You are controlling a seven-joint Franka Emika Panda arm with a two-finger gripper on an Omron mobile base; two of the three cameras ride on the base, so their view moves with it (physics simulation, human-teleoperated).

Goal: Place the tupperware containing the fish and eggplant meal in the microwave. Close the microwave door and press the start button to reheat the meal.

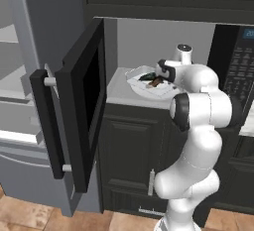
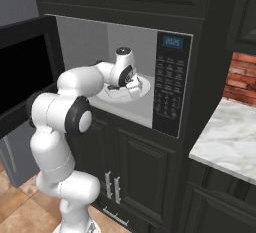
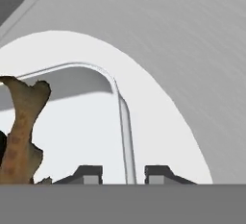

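Left base view, far left: tall grey fridge (image 1: pixel 20 76), standing just beside the open door.
Microwave door (image 1: pixel 82 101): black panel with dark glass, swung wide open to the left; black bar handle (image 1: pixel 45 121) on pale pegs along its outer edge.
Microwave (image 1: pixel 124 41): black built-in box, pale grey interior open to view; keypad panel (image 2: pixel 167 84) with small blue display (image 2: pixel 173 42) on the right-hand side.
Turntable plate (image 3: pixel 163 122): white, round, lying on the floor of the microwave cavity, under the container.
Tupperware (image 1: pixel 141 84): shallow translucent whitish container, resting on the turntable plate inside the cavity, around the middle of the cavity floor; raised rim seen close up in the hand view (image 3: pixel 124 131).
Fish and eggplant meal (image 1: pixel 153 79): dark green and brown lumps inside the tupperware; brown piece at the left edge of the hand view (image 3: pixel 21 131).
Gripper (image 3: pixel 124 174): reached into the cavity over the near right part of the tupperware; fingertips (image 3: pixel 161 172) standing one on each side of the container rim with a gap showing on both sides, parted, not clamped on the rim.
Lower cabinets (image 2: pixel 135 172): dark, below the microwave.
Marble counter (image 2: pixel 227 142): far right in the right base view, with red brick wall (image 2: pixel 242 77) behind.
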